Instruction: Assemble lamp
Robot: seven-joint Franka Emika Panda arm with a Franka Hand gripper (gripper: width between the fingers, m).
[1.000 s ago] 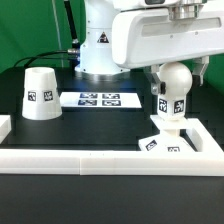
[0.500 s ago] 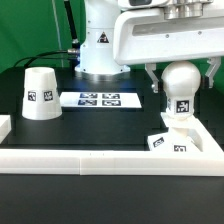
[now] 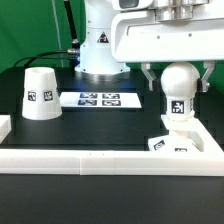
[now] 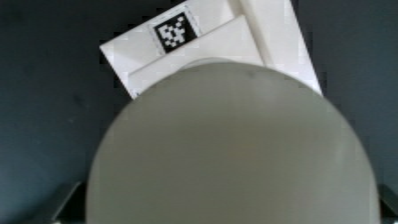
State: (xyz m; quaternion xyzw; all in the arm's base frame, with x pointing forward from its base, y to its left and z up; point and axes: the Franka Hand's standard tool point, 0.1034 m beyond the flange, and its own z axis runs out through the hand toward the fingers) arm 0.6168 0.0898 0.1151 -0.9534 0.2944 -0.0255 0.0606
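Note:
The lamp's round white bulb (image 3: 178, 85) stands upright on its short stem over the flat square base (image 3: 160, 142), which lies in the near corner at the exterior view's right. My gripper (image 3: 177, 80) comes down from above, shut on the bulb, with a dark finger on each side. In the wrist view the bulb (image 4: 222, 150) fills most of the picture and the tagged base (image 4: 249, 40) shows beyond it. The cone shade (image 3: 40, 93) stands alone at the exterior view's left.
The marker board (image 3: 98, 99) lies flat at mid-table, between the shade and the bulb. Long white border rails (image 3: 90, 160) run along the near edge and turn up at the right corner (image 3: 208, 140). The robot's white pedestal (image 3: 98, 50) stands behind.
The bulb and my gripper turned, shifting only slightly toward the exterior view's right. The base shifted slightly right with them, in the rail corner. The shade did not move.

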